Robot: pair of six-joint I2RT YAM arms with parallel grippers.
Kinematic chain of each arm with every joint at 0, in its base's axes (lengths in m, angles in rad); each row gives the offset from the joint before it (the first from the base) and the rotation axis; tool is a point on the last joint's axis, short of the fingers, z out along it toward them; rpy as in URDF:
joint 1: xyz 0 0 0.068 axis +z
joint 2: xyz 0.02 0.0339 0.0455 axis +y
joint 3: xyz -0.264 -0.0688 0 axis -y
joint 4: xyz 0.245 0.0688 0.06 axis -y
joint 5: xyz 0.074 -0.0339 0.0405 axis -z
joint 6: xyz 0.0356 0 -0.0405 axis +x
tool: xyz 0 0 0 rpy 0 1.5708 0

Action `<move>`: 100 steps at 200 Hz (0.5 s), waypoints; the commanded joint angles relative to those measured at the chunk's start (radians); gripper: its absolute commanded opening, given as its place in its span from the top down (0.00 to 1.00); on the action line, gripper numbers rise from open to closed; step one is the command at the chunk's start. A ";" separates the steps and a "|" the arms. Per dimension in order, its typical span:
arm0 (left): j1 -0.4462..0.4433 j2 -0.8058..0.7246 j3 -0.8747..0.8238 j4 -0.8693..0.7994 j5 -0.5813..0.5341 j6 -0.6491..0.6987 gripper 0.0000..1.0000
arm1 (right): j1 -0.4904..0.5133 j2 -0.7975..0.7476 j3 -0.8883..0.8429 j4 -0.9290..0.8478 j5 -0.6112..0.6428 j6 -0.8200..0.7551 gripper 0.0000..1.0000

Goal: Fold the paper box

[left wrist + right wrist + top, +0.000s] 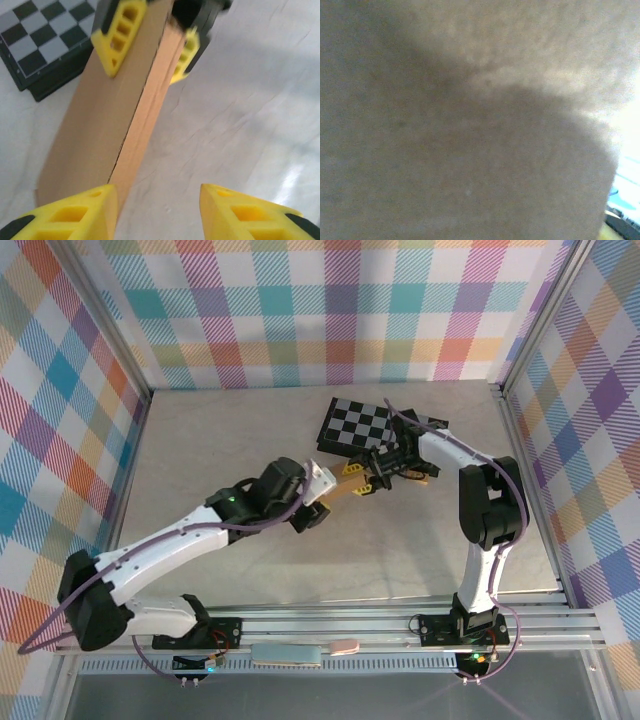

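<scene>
The paper box [100, 120] is a slim, closed brown cardboard box held off the table [240, 100], running from bottom left to the top of the left wrist view. My right gripper [150, 50] is shut on its far end, one yellow finger [117, 40] on each broad face. My left gripper [157, 212] is open at the near end, its left finger [75, 215] against the box's edge and only table between the jaws. From above, the box [345, 487] spans between the left gripper [322, 498] and the right gripper [366, 480]. Blurred brown cardboard [470, 150] covers the right wrist view.
A black-and-grey checkered board [362, 425] lies on the table just behind the grippers, also at the upper left of the left wrist view [40, 40]. Aluminium frame posts and plaid walls close in the table [250, 440] on three sides.
</scene>
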 commanded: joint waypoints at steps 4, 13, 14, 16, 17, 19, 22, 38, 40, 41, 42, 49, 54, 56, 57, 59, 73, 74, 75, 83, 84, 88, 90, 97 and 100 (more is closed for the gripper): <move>-0.015 0.045 0.024 -0.030 -0.187 0.200 0.53 | 0.005 -0.037 0.018 -0.135 -0.044 0.041 0.61; -0.015 0.061 0.025 -0.021 -0.185 0.220 0.52 | 0.006 -0.041 0.012 -0.141 -0.044 0.042 0.60; -0.015 0.063 0.025 -0.020 -0.185 0.221 0.52 | 0.006 -0.040 0.012 -0.142 -0.045 0.042 0.60; -0.014 0.066 0.026 -0.021 -0.184 0.226 0.52 | 0.005 -0.040 0.011 -0.142 -0.045 0.042 0.60; -0.014 0.068 0.026 -0.020 -0.182 0.227 0.52 | 0.005 -0.041 0.010 -0.142 -0.046 0.043 0.60; -0.014 0.071 0.028 -0.021 -0.179 0.230 0.52 | 0.005 -0.041 0.008 -0.143 -0.046 0.043 0.60; -0.015 0.077 0.028 -0.021 -0.174 0.232 0.52 | 0.006 -0.042 0.006 -0.145 -0.047 0.045 0.60; -0.016 0.104 0.026 -0.019 -0.148 0.241 0.52 | 0.005 -0.045 -0.003 -0.133 -0.052 0.057 0.60; -0.017 0.107 0.025 -0.020 -0.147 0.241 0.52 | 0.005 -0.045 -0.002 -0.133 -0.053 0.059 0.60; -0.016 0.109 0.025 -0.020 -0.146 0.242 0.52 | 0.005 -0.045 -0.003 -0.133 -0.054 0.060 0.60; -0.017 0.110 0.025 -0.018 -0.146 0.242 0.52 | 0.005 -0.045 -0.002 -0.133 -0.054 0.060 0.60; -0.016 0.122 0.025 -0.016 -0.139 0.243 0.51 | 0.005 -0.044 -0.005 -0.132 -0.056 0.064 0.60; -0.016 0.128 0.025 -0.013 -0.129 0.245 0.51 | 0.005 -0.044 -0.005 -0.130 -0.056 0.066 0.60; -0.016 0.130 0.026 -0.013 -0.125 0.247 0.51 | 0.005 -0.044 -0.005 -0.128 -0.058 0.067 0.60; -0.016 0.133 0.026 -0.013 -0.122 0.248 0.51 | 0.005 -0.044 -0.005 -0.128 -0.058 0.067 0.60; -0.017 0.138 0.028 -0.011 -0.119 0.248 0.51 | 0.005 -0.044 -0.005 -0.127 -0.058 0.069 0.60; -0.016 0.167 0.037 -0.009 -0.106 0.255 0.52 | 0.006 -0.043 -0.009 -0.119 -0.063 0.082 0.60; -0.016 0.168 0.037 -0.008 -0.106 0.256 0.52 | 0.006 -0.043 -0.008 -0.117 -0.063 0.083 0.60; -0.016 0.169 0.038 -0.007 -0.106 0.256 0.52 | 0.006 -0.042 -0.009 -0.117 -0.064 0.083 0.60; -0.016 0.174 0.036 0.007 -0.114 0.259 0.52 | 0.006 -0.039 -0.005 -0.121 -0.065 0.081 0.60; -0.016 0.176 0.036 0.011 -0.115 0.259 0.52 | 0.006 -0.039 -0.005 -0.123 -0.065 0.081 0.60; -0.016 0.176 0.035 0.019 -0.124 0.262 0.52 | 0.005 -0.038 -0.003 -0.125 -0.066 0.080 0.60; -0.016 0.177 0.035 0.024 -0.129 0.263 0.52 | 0.005 -0.038 -0.002 -0.125 -0.066 0.080 0.60; -0.016 0.176 0.032 0.038 -0.152 0.267 0.52 | 0.004 -0.037 0.001 -0.127 -0.067 0.079 0.60; -0.016 0.178 0.032 0.042 -0.162 0.268 0.51 | 0.004 -0.037 0.002 -0.129 -0.068 0.079 0.60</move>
